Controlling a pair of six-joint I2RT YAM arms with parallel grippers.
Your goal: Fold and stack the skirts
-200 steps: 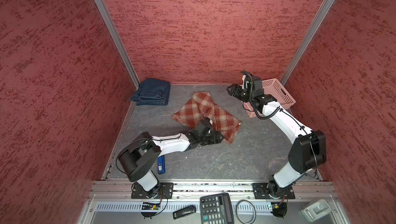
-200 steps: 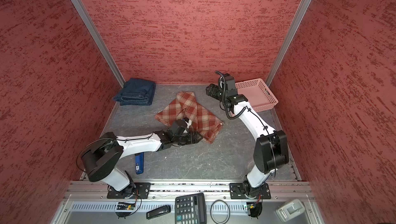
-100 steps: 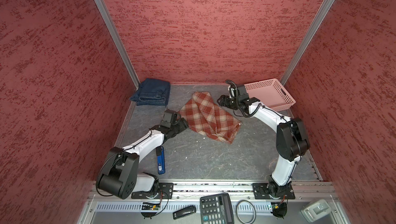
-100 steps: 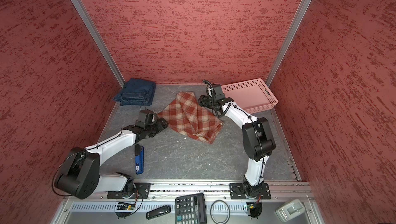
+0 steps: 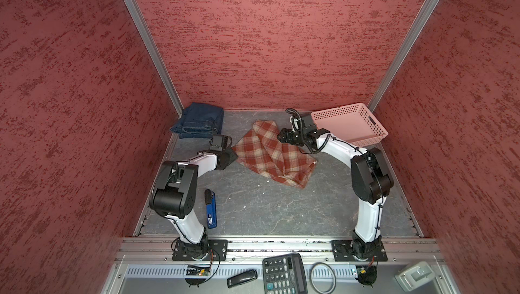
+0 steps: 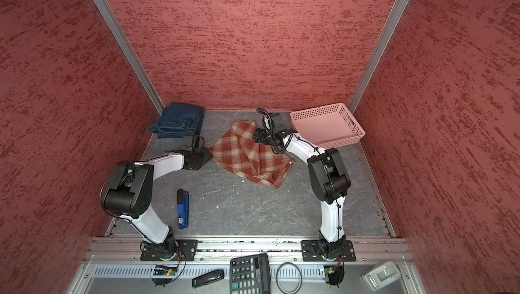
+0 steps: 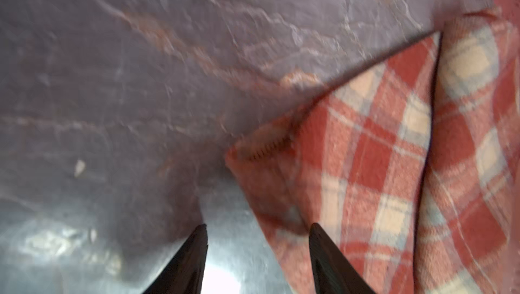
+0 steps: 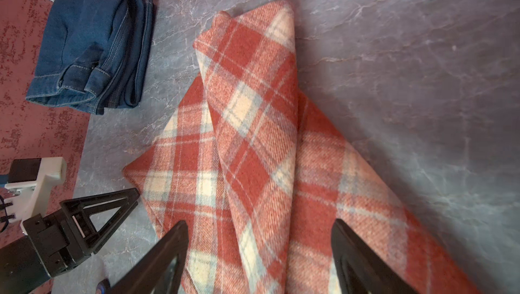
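Left wrist: plaid skirt (image 7: 380, 151) corner right at left claw (image 7: 259, 226)

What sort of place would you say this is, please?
Probably a robot test cell rather than a home: the left arm and right arm are bolted to a rail, red walls box in a small gray floor, and a plaid skirt and basket lie there like practice props.

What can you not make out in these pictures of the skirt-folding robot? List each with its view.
Denim pile: skirt count, layers overlap, top and right wrist views.
Left hand: contact with plaid skirt, left wrist view blurred.
Blue item label: too small, top views.
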